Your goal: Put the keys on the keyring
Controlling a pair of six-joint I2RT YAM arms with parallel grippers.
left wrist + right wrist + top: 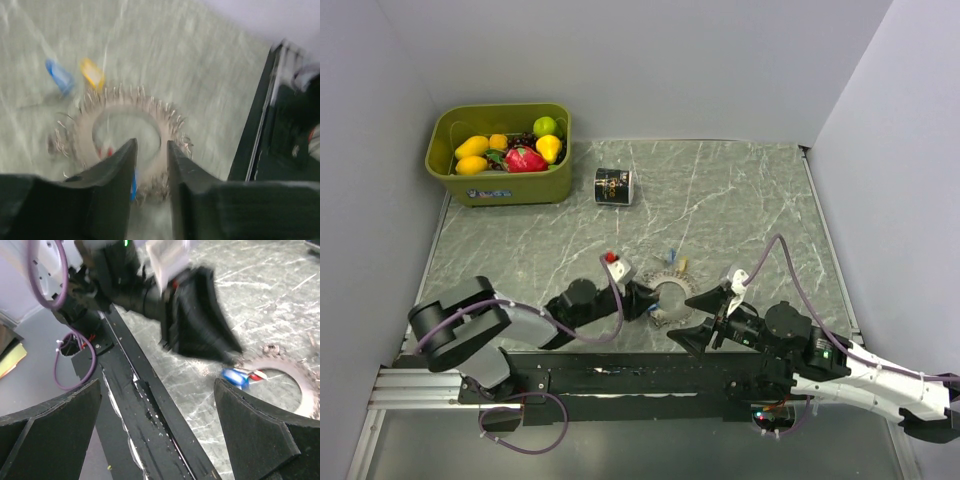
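Note:
The keyring (670, 293), a metal ring fringed with small silver keys, lies on the marble table near the front edge. My left gripper (647, 300) reaches it from the left. In the blurred left wrist view its jaws (151, 145) stand narrowly apart astride the near rim of the keyring (125, 135), opening, with a blue key head (133, 182) beside the left finger. A loose blue-headed key (670, 254) and a yellow-headed one (682, 264) lie just beyond the ring. My right gripper (692, 320) is wide open and empty over the front rail (156, 390), right of the ring (295, 385).
A green bin (510, 190) of toy fruit stands at the back left. A small black labelled can (614, 186) lies beside it. The black mounting rail (620, 375) runs along the table's front edge. Grey walls close in the left, back and right sides.

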